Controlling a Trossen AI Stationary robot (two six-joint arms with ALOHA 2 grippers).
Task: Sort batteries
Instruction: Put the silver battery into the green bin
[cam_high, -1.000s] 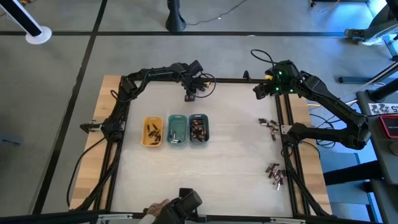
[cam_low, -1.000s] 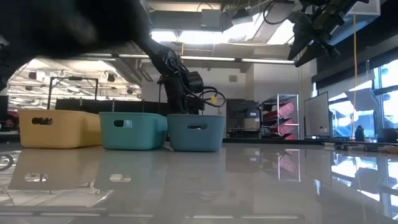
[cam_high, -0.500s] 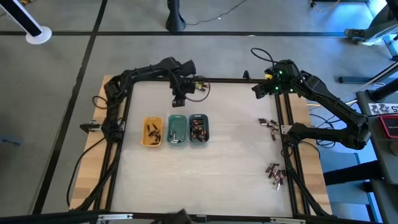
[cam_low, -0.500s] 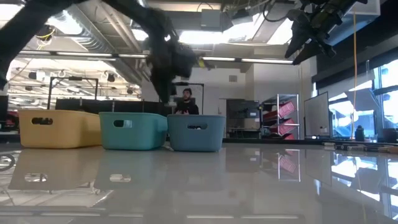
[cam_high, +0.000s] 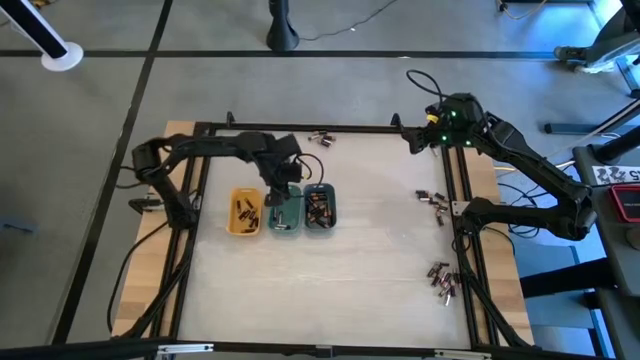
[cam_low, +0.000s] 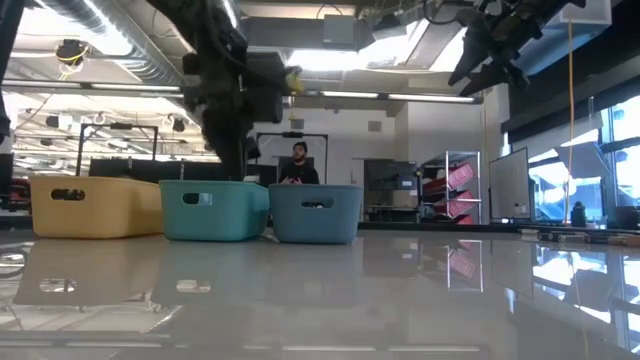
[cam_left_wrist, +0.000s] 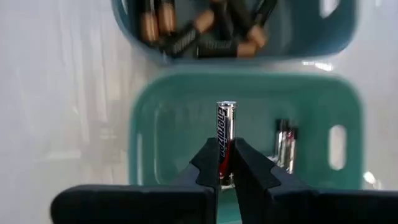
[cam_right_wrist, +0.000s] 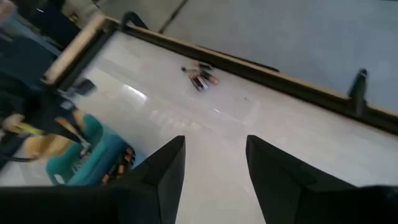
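The left hand (cam_left_wrist: 226, 163) pinches one battery (cam_left_wrist: 226, 134) between its two dark fingers (cam_left_wrist: 208, 163), and only the left wrist view shows this clearly: the battery stands straight out from the fingertips, its long axis in line with the fingers, its silvery capped end pointing away from the hand and its printed label running lengthwise. From above, the left hand (cam_high: 281, 183) hangs over the far end of the green tray (cam_high: 285, 210), the middle of three trays in a row, so the battery it holds is above that tray. The wrist view also looks down into the green tray (cam_left_wrist: 161, 124), where two more batteries (cam_left_wrist: 285, 142) lie side by side against one wall, and past it into the grey-blue tray (cam_left_wrist: 348, 25) with its heap of dark and copper-toned batteries (cam_left_wrist: 205, 28).

The low view shows what the others do not: the left arm reaching down behind the green tray (cam_low: 214, 210), with the yellow tray (cam_low: 95, 207) on the left, the grey-blue tray (cam_low: 315, 213) on the right, and a person (cam_low: 296, 165) far off in the room.

The right hand (cam_right_wrist: 211, 165) waits with its fingers spread and nothing between them, raised over the far right corner of the surface (cam_high: 380, 260). Its wrist view catches a few batteries (cam_right_wrist: 199, 76) lying loose near the far edge. The high view adds two loose groups near the right edge, one farther (cam_high: 433, 200) and one nearer (cam_high: 441, 278), and batteries in the yellow tray (cam_high: 245, 213).
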